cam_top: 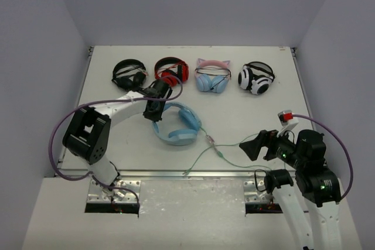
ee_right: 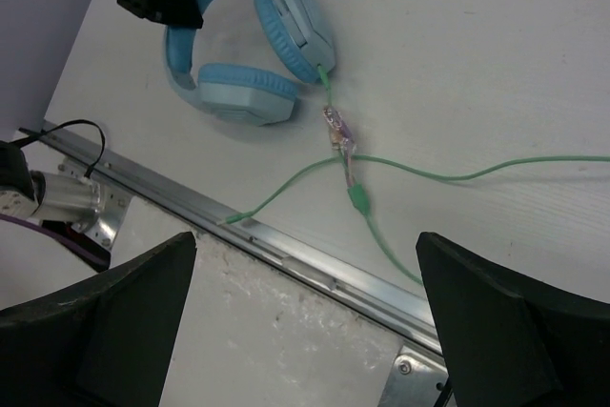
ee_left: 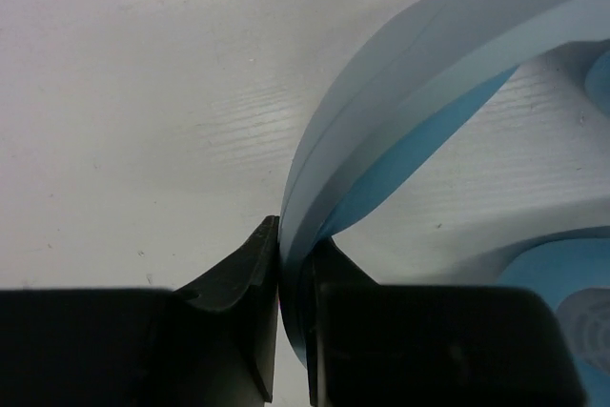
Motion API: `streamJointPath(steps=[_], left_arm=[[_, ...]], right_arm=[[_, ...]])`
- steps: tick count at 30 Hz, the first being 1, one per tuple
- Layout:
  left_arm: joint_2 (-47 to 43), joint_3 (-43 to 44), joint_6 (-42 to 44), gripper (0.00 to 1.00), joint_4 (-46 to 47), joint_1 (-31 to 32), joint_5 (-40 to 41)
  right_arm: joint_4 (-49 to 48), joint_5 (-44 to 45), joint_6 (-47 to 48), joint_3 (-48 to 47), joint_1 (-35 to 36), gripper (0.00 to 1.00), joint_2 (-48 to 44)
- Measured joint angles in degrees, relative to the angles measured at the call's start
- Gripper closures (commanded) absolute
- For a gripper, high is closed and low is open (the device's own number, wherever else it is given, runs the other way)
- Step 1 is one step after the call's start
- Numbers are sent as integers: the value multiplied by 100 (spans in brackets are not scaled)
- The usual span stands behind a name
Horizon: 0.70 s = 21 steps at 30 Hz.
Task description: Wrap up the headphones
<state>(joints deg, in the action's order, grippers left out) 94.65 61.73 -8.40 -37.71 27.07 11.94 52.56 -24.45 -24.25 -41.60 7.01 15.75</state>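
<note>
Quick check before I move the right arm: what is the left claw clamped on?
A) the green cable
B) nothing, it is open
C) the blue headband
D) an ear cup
C: the left wrist view shows the left claw with its fingers closed on either side of the light-blue headband of the headphones.

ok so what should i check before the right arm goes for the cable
1. left fingers shut on the headband: ok
2. right fingers open, nothing between them: ok
3. cable loose on the table, in the right wrist view: ok
4. cable clear of the edge rail: not ok, one end reaches it
5. strands free of knots at the inline piece: cannot tell
6. other headphones apart from the blue headphones: ok
</note>
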Motion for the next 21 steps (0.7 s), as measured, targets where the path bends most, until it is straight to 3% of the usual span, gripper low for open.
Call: streamJointPath(steps=[5,9,14,16,21], left_arm=[[-111,-2,-66,100,-2,20,-13],[-684,-35,-216,100,-205,177,350],[-1934,24,-588,100,-549,531,682],[-2378,219,-723,100,-765,647,743],[-2848,1381,-907,100,-1451,741,970]], right_arm=[[-245,-205,-37,221,0,1,-98],[-1080,-916,-284,977,0,1,-560],[-2494,-1801,-905,2033,0,1,-964],[-3480,-2120,-1268,2487,0,1,-911],[-5442,-2328,-1644,3209,0,1,184]])
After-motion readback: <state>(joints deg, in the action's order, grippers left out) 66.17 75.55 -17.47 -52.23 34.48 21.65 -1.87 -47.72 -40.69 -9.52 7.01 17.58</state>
